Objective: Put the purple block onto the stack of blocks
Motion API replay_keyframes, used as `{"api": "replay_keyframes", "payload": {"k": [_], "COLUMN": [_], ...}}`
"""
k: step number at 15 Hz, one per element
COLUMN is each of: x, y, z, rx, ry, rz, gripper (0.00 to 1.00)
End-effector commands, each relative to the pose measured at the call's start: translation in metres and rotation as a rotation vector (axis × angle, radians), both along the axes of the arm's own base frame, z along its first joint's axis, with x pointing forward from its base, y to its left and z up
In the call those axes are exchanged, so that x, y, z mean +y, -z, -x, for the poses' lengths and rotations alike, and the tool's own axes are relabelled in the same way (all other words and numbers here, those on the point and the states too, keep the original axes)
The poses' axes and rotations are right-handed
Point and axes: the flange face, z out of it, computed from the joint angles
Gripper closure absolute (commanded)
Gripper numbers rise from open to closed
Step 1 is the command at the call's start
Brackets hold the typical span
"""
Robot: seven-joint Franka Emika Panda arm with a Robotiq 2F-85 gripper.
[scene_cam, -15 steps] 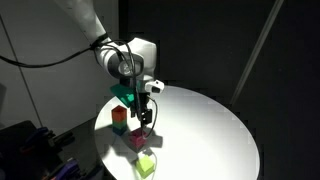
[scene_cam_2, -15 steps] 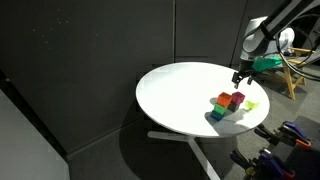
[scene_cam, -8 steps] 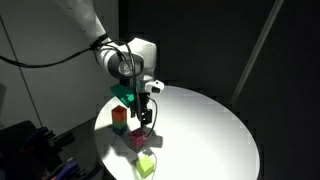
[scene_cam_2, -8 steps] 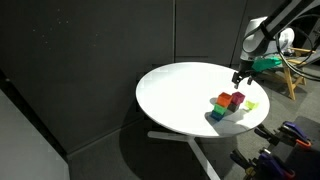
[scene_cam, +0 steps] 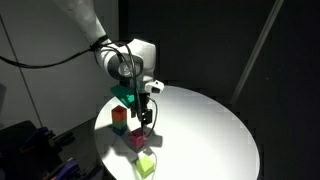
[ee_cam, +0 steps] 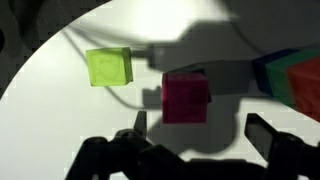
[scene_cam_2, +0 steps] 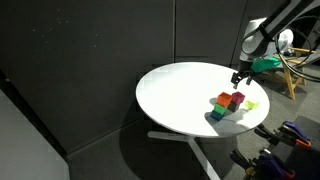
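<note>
The purple block (ee_cam: 185, 97) sits on a black block on the white round table (scene_cam: 200, 125), also seen in both exterior views (scene_cam: 138, 139) (scene_cam_2: 237, 99). The stack of blocks (scene_cam: 119, 119), an orange-red cube over a green one, stands beside it (scene_cam_2: 221, 105); its edge shows at the right of the wrist view (ee_cam: 300, 82). My gripper (ee_cam: 200, 128) hovers above the purple block, open and empty, fingers either side of it but higher. It shows in both exterior views (scene_cam: 146, 112) (scene_cam_2: 238, 76).
A lone yellow-green cube (ee_cam: 109, 68) lies near the purple block, close to the table's edge (scene_cam: 146, 165) (scene_cam_2: 251, 104). The table rim is close on this side. Dark curtains surround the table; a wooden chair stands behind (scene_cam_2: 290, 70).
</note>
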Motion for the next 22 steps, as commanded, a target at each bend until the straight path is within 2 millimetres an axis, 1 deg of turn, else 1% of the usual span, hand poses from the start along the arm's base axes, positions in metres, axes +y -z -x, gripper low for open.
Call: {"api": "replay_keyframes", "payload": {"k": [1, 22], "x": [-0.001, -0.005], "y": [0.003, 0.044], "z": [-0.003, -0.012], "rx": [-0.028, -0.002], "ry": [0.000, -0.021], "rz": [0.011, 0.019], "gripper": [0.00, 0.00]}}
